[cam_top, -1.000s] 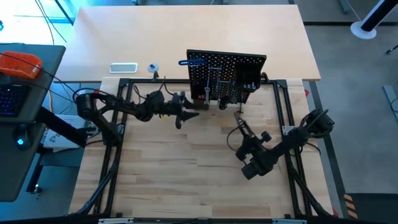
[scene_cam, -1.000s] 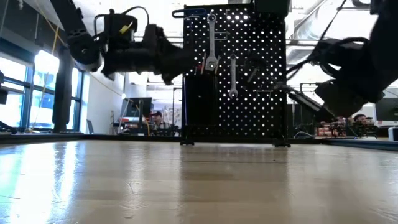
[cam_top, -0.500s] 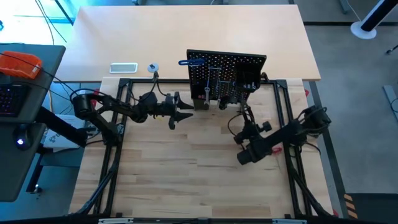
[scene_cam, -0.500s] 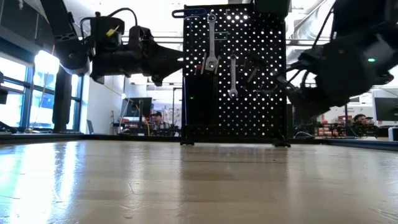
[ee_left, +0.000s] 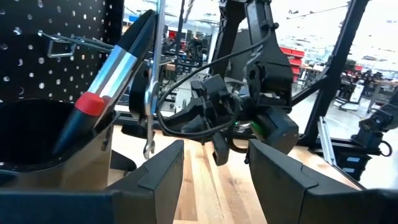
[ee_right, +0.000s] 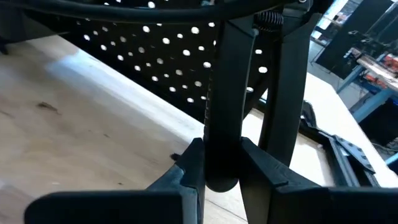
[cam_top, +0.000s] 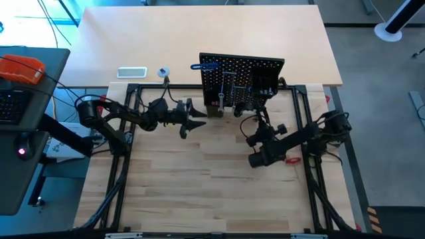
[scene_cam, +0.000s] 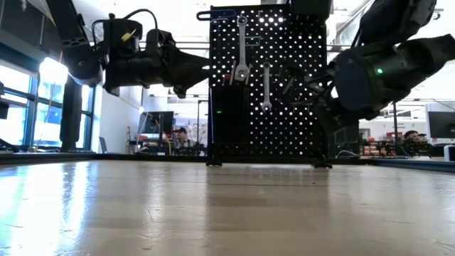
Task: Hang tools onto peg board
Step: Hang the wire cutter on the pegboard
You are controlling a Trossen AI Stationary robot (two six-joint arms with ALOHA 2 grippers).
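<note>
I am working over the pale wooden plank counter (cam_top: 199, 179), with the upright black perforated peg board (cam_top: 242, 81) as my landmark at its far edge. Already hanging on that board's face are two silver open-ended wrenches (scene_cam: 243, 50), with a blue-handled bent key (cam_top: 204, 66) on its top edge.

My right gripper (ee_right: 219, 163) is reaching in at the board's lower front corner, its fingers pinching one black handle of what looks like a pair of black-handled pliers (ee_right: 225, 106). I judge the step in hand is hanging them, so I am aiming to keep the handles steady and find a free hook before letting go.

My left gripper (ee_left: 214, 163) is waiting level with the board's bin side, fingers spread and holding nothing.

Behind the board, through the low camera, a busy workshop with benches is showing.
</note>
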